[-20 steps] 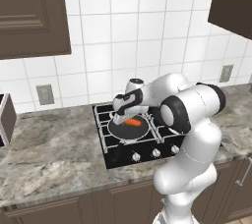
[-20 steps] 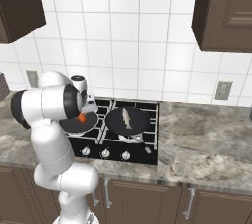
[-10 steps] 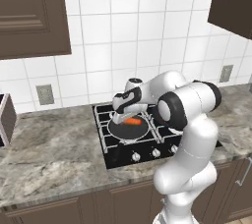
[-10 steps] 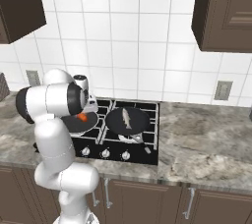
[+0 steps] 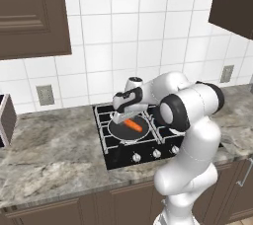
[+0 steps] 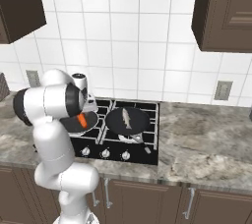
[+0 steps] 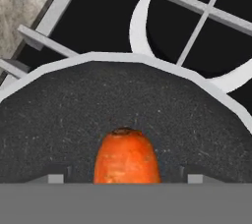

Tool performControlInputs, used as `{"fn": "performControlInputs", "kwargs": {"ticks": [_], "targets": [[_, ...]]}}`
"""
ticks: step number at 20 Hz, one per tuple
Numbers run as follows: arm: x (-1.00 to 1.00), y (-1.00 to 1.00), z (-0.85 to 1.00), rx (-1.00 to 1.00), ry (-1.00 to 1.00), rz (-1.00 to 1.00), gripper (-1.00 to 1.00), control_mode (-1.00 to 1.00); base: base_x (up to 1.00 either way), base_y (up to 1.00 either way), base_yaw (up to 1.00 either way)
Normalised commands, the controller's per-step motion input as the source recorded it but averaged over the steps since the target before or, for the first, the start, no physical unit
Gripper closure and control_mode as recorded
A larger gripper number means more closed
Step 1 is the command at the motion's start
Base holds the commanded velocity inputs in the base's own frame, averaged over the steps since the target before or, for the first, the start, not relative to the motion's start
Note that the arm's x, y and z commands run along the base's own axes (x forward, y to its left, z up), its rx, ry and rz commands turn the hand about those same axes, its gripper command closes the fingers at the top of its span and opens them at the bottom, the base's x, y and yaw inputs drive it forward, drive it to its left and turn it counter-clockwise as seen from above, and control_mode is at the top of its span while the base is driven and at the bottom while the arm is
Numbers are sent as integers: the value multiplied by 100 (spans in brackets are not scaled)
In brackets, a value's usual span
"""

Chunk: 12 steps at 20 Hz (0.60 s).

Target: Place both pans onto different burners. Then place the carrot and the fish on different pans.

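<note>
Grey stone counter (image 5: 49,155) is running along the left, with a wall outlet (image 5: 45,94) sitting above it on the white tile. Moving right, the black cooktop (image 5: 123,157) is showing its front knobs toward the near edge. On its left front burner a black pan (image 5: 116,130) is resting, and the carrot (image 5: 132,125) is lying inside it, bright orange, slanted across the pan floor. The gripper (image 5: 120,118) is hovering just over the pan's left part, very close to the carrot; in the hand view the fingertips (image 7: 55,178) are standing spread on either side of the carrot (image 7: 127,156) with a visible gap on each side, so the pincer is reading as released, jaws apart and not pressing the vegetable. Beyond the pan rim in that view a silvery burner ring (image 7: 140,31) and grey grate bars are lying on the black top. Further right, seen from the right base camera, the second pan (image 6: 138,117) is sitting on the right front burner with the fish (image 6: 126,118) lying lengthwise in its middle, pale grey-beige, well apart from the carrot (image 6: 82,120). The second pan's handle is pointing toward the near right. More counter (image 6: 206,144) is stretching off to the right, under another outlet (image 6: 222,90).
</note>
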Motion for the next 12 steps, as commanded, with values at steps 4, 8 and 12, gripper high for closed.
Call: {"fn": "performControlInputs", "kwargs": {"ticks": [4,8,12], "targets": [[-30,0,37,0,-4,0,-100,-100,0,0,0],[-37,-10,83,1,-10,0,-100,-100,0,0,0],[-45,-31,100,2,-4,0,-100,-100,0,0,0]]}}
